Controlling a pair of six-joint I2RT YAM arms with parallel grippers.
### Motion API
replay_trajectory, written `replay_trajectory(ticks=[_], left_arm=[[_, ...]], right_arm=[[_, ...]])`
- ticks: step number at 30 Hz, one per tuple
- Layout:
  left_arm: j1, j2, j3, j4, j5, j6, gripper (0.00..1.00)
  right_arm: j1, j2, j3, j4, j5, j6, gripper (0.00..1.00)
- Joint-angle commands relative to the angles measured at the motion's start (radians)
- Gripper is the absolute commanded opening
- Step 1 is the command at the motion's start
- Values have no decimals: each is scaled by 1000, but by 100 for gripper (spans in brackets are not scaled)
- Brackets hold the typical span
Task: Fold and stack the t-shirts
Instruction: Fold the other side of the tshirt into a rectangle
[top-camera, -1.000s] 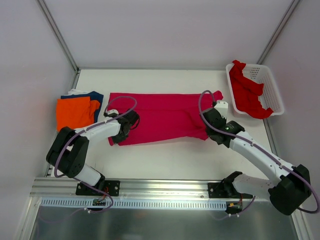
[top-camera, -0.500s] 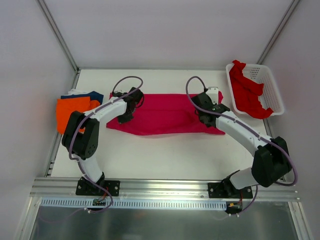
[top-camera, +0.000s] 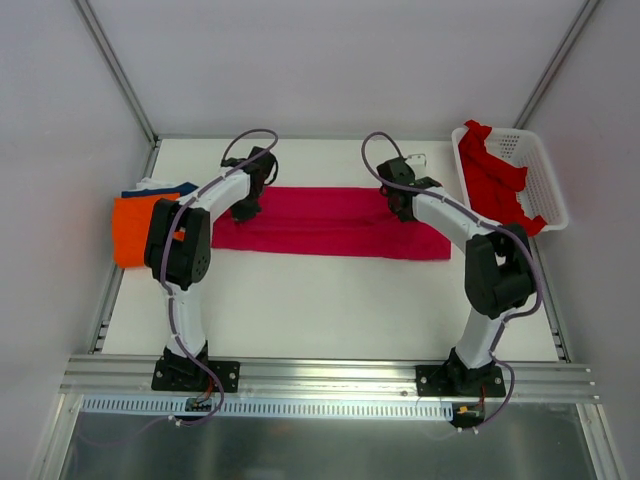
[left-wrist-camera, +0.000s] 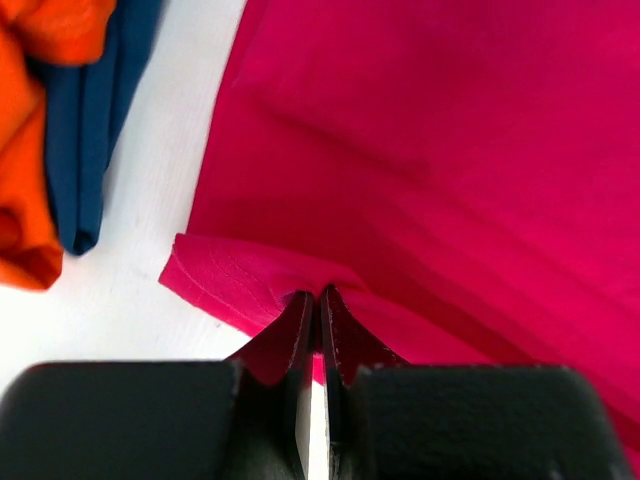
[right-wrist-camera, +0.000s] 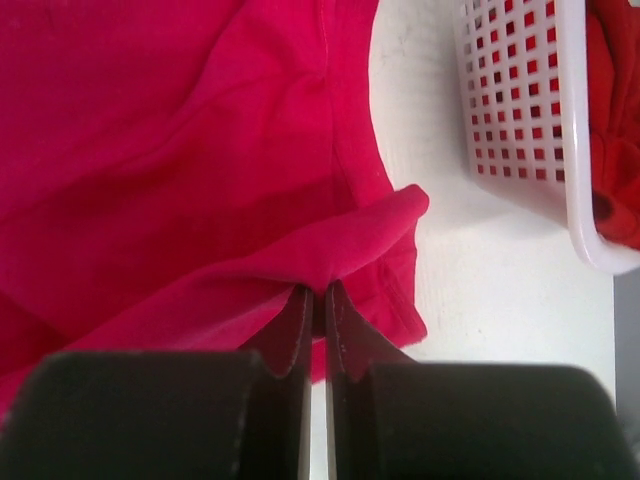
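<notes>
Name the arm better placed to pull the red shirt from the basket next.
Right, probably. The right gripper pinches the magenta shirt beside the basket; the left gripper is far off, by the orange shirt.

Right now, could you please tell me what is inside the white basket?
A crumpled red t-shirt fills most of the basket, one corner hanging over its far rim. Anything beneath it is covered.
</notes>
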Motion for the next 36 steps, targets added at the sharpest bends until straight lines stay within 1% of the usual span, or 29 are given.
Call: replay_trajectory(ticks=[1,6,11,12,14,15,17,18,19,20,22,23,24,25,26,27,28,30,31,34,36], left_arm=[[18,44,104,-30,20,78,0],[33,115,170,-31,44,109,0],[44,150,185,-33,46,111,0],[44,153,190,-34,40,112,2],[50,160,193,-34,29,111,14],[50,158,193,-33,17,105,27],[51,153,195,-31,11,102,49],[51,150,202,-31,6,102,60],[51,144,207,-33,-6,100,81],[51,137,214,-33,-14,100,91],[51,115,236,-31,-41,100,99],[51,107,247,-31,-49,103,99],[51,98,276,-33,-57,112,99],[50,78,290,-34,-63,118,99],[51,68,322,-33,-72,132,99],[50,55,337,-34,-72,141,99],[50,29,355,-34,-66,154,99],[45,-6,350,-34,-65,148,99],[33,-44,340,-33,-68,141,99],[-5,-109,285,-33,-89,117,99],[-25,-132,242,-31,-57,100,99]], right_arm=[[-19,41,76,6,1,-45,0],[-33,86,128,5,-3,-51,0],[-45,138,170,5,-8,-85,1],[-47,147,185,5,-8,-86,1],[-54,176,199,6,-11,-89,1],[-56,185,213,8,-8,-92,1],[-63,207,230,9,-5,-97,1],[-68,223,237,18,-3,-98,19],[-71,230,250,25,-2,-101,28],[-80,236,257,40,1,-106,36],[-86,241,288,54,15,-114,36],[-96,242,305,55,18,-117,37],[-100,244,323,57,29,-129,44],[-106,244,364,55,38,-138,49],[-117,244,387,51,43,-163,52],[-122,241,410,43,53,-172,57],[-126,228,444,19,61,-178,59],[-128,196,440,18,70,-189,59],[-126,147,428,17,66,-186,59],[-122,63,337,29,36,-166,60],[-117,-20,256,46,18,-161,60]])
